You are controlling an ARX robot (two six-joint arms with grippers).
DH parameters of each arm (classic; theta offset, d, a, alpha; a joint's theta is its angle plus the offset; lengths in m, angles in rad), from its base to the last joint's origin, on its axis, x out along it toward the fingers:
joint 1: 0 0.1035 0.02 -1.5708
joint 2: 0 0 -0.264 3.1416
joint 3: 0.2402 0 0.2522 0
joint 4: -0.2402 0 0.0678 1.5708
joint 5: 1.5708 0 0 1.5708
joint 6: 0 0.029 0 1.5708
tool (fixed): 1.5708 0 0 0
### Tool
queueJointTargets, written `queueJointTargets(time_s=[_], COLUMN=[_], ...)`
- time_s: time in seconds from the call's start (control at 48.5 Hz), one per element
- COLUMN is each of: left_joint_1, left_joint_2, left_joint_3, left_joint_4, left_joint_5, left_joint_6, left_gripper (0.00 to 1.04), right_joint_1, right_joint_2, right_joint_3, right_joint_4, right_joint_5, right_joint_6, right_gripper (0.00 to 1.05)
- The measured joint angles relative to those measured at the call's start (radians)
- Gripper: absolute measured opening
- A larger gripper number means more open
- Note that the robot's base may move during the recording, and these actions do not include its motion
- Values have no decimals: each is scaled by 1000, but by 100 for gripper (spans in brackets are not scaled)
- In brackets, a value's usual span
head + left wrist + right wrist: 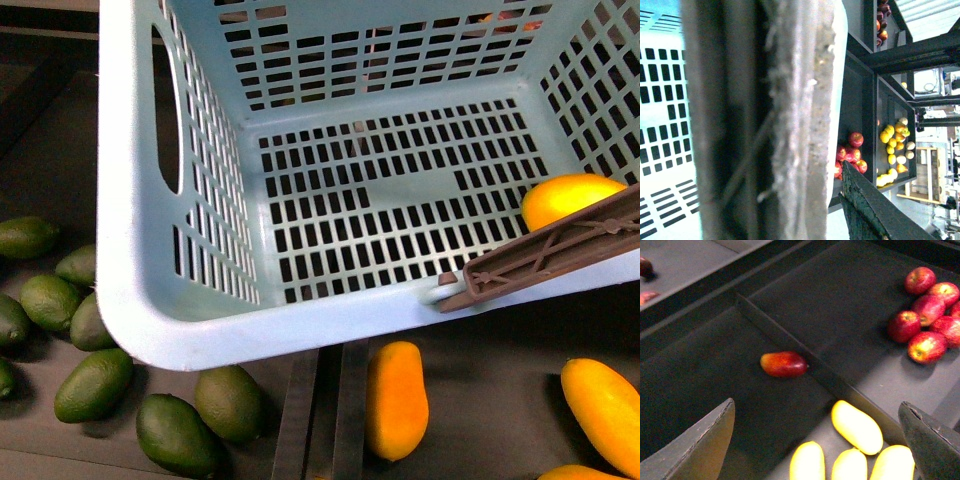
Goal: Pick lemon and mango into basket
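Note:
The aqua basket [200, 330] fills the front view, tilted and close to the camera. A brown gripper finger lies across the near right corner. The lemon [565, 196], roundish and orange-yellow, rests inside by the right wall, partly behind the gripper finger. A mango [396, 398] lies on the dark shelf below the basket, another mango [605, 412] further right. My left gripper [805, 190] is shut on the basket's blurred rim [790, 100], one dark finger [875, 212] showing. My right gripper [816, 410] hangs open above several yellow mangoes [856, 426], touching none.
Dark green oval fruits [92, 384] crowd the shelf at lower left. A shelf divider [320, 410] runs under the basket. Red apples [927, 315] sit in the neighbouring compartment behind a raised divider [805, 360]; one reddish long fruit [783, 364] lies alone.

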Motion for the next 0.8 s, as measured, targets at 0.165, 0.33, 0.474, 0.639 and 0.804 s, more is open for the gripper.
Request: queueJointTargets(time_s=[0.165, 0.33, 0.474, 0.639, 0.804], left_joint_1=[2, 5, 5, 5, 5], left_joint_2=[0, 0, 0, 0, 0], left_joint_3=[0, 0, 0, 0, 0], left_joint_4=[0, 0, 0, 0, 0], left_joint_5=[-14, -21, -17, -9, -9], left_joint_6=[0, 5, 5, 2, 2], left_gripper=[29, 29, 29, 29, 29], right_joint_1=[-117, -166, -166, -145, -98], right_joint_2=[282, 549, 865, 1114, 1252], right_joint_3=[28, 65, 169, 258, 281], right_joint_4=[144, 246, 300, 320, 324], right_joint_5=[-154, -174, -224, -263, -248], right_joint_6=[-37, -35, 16, 159, 254], right_gripper=[96, 96, 96, 96, 96])
